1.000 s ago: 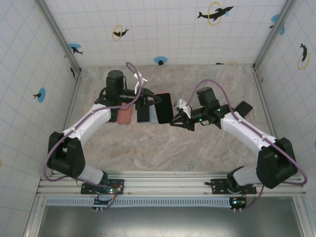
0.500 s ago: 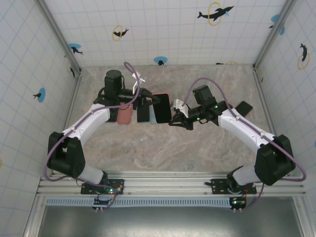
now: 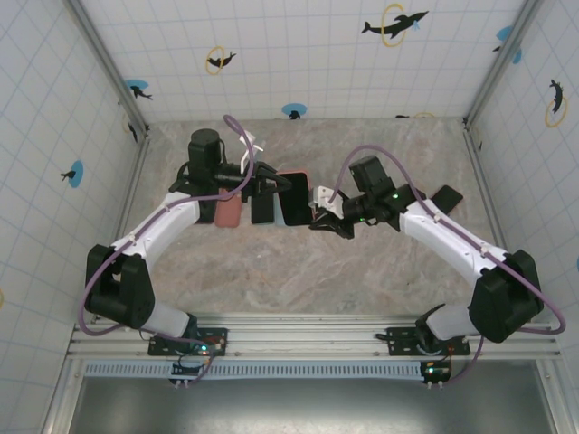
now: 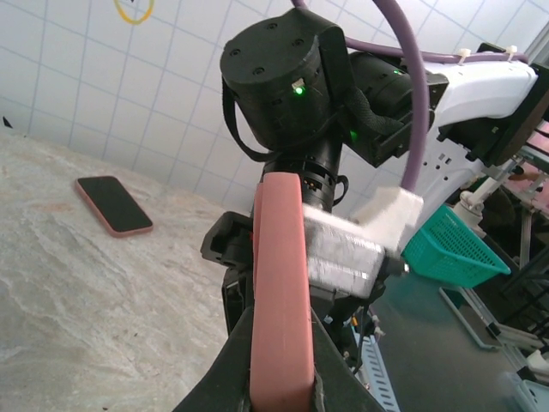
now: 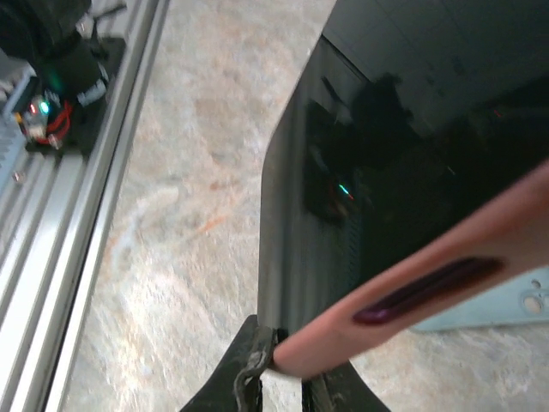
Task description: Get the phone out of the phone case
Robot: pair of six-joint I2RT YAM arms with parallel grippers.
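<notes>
Table (image 3: pixel 362 271): beige marbled stone look, with an aluminium rail along the near edge.
Room: white tiled walls (image 3: pixel 298 54) on three sides, carrying dolphin stickers (image 3: pixel 394 24) with yellow rings or blue discs.
Phone case (image 3: pixel 295 172): pink, held up off the table between the two arms, toward the rear middle.
Phone (image 3: pixel 296 201): black glass face, partly out of the phone case.
Left gripper (image 3: pixel 274 185): closed on the left end of the phone case; in the left wrist view the pink edge stands upright between its fingers.
Right gripper (image 3: pixel 317 217): closed on the opposite lower corner; in the right wrist view one finger sits on each side of the pink rim.
Lying flat under the left arm: a pink case (image 3: pixel 229 211), a black handset (image 3: pixel 262 211) and a pale blue case (image 3: pixel 282 219), side by side.
Far right: another dark handset (image 3: pixel 446 197), well apart from the grippers.
Beyond the table: green mesh basket (image 4: pixel 450 251).
</notes>
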